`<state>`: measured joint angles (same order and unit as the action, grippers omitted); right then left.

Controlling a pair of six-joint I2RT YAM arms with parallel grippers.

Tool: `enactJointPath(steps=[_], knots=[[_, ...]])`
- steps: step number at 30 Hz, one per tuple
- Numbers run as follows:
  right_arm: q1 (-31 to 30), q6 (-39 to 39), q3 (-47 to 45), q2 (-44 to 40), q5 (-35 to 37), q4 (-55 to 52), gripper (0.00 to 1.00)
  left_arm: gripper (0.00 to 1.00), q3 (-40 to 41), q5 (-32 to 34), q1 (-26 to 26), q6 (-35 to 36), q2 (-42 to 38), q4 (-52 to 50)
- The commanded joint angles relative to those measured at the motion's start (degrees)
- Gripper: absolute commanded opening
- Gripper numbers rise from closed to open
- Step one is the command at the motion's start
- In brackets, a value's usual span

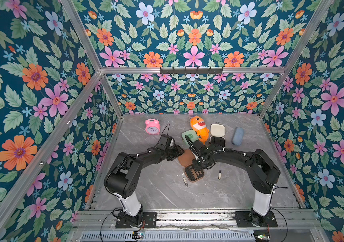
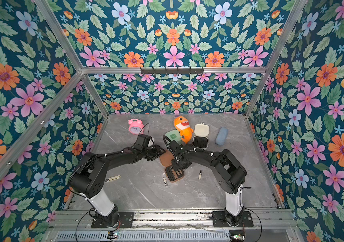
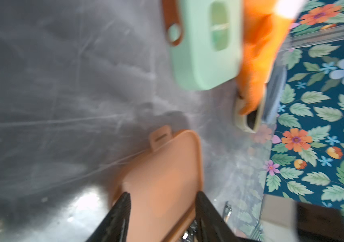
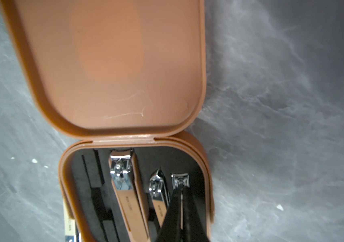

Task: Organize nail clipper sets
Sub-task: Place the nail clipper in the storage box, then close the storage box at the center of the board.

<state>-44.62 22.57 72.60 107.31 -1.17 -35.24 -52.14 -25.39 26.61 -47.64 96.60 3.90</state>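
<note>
Partly done, we'd say: brown case [image 1: 185, 160] open mid-desk w/ 3 clippers in. R tool [image 4: 181, 191] pressed together on the smallest, grip unclear. L tool [image 3: 163, 196] spread astride the lid. Left: 3 loose clippers [image 1: 185, 181] on desk [image 1: 156, 188], cream case [image 1: 217, 130] open by far edge.

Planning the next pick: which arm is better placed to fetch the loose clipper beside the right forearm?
Right, probably: the clipper lies on its side of the brown case, while the left gripper hovers open over the lid. The right gripper, shut over the insert, must open first.
</note>
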Motion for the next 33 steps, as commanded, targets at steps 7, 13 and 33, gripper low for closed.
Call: enactJointPath(steps=[7, 13, 33], knots=[[-0.3, 2.2, -1.2, -7.4, -1.0, -3.3, 0.33, 0.76, 5.6, -7.7, -5.6, 0.8, -3.7, 6.5], [-1.0, 5.8, -9.9, -15.2, -2.8, -1.9, 0.33, 0.79, 11.5, -12.8, -8.2, -3.0, -2.2, 18.4], [-1.3, 14.3, -18.4, -13.1, -7.1, 8.6, 0.29, 0.74, 15.0, -27.6, -7.2, -12.8, 7.1, 54.2]])
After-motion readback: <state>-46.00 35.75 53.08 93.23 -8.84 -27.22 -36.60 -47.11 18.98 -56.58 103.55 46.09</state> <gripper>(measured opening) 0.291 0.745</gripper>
